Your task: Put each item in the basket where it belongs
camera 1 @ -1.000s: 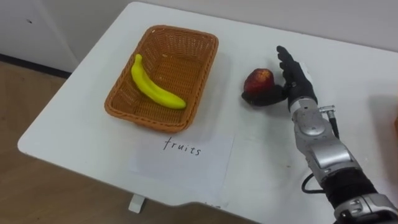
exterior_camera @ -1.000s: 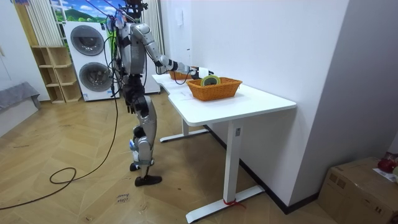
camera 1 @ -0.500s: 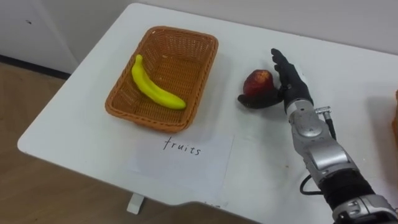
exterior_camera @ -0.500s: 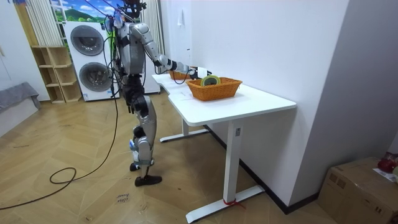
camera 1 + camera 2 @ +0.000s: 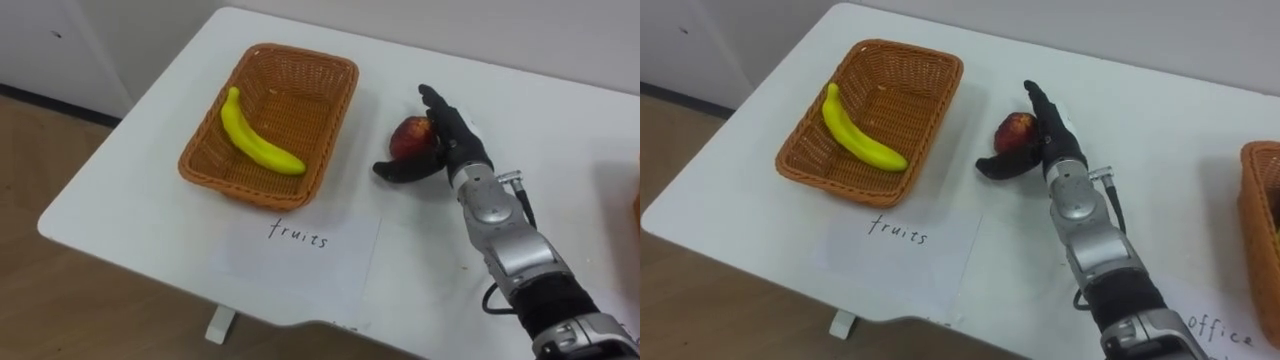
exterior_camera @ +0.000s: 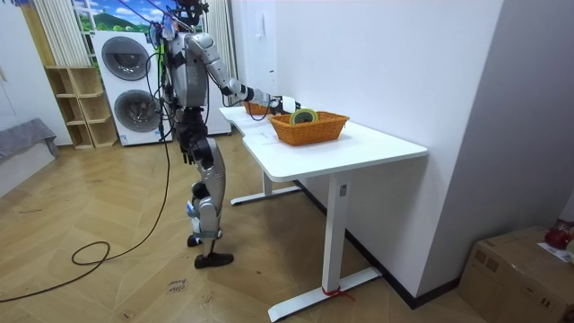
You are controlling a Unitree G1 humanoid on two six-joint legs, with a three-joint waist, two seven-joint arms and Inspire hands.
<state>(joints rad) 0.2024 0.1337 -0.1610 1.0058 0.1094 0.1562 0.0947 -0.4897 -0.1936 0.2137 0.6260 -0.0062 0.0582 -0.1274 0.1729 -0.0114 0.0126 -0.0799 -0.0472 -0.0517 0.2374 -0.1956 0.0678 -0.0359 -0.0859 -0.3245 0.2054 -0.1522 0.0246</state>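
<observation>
Left eye view shows me a white table from above. On it sits a brown woven basket, and a yellow banana lies slanted inside it. A sheet of paper with one handwritten word lies flat on the table, just in front of the basket.

To the right of the basket, out on the bare table, is a red apple. It is not in the basket. It sits near the basket's right side but does not touch it.

The right hand is up against the apple. Its fingers are straight and point away from me, along the apple's right side. The thumb sticks out to the left, low on the near side of the apple. I see nothing wrapped round the apple. The hand is flat against it, not squeezing.

At the right edge of the right eye view I see part of a second basket of the same brown weave.

Room view shows the robot standing upright on the wood floor at the table's side, one arm stretched out over the top. Two washing machines stand behind it.
</observation>
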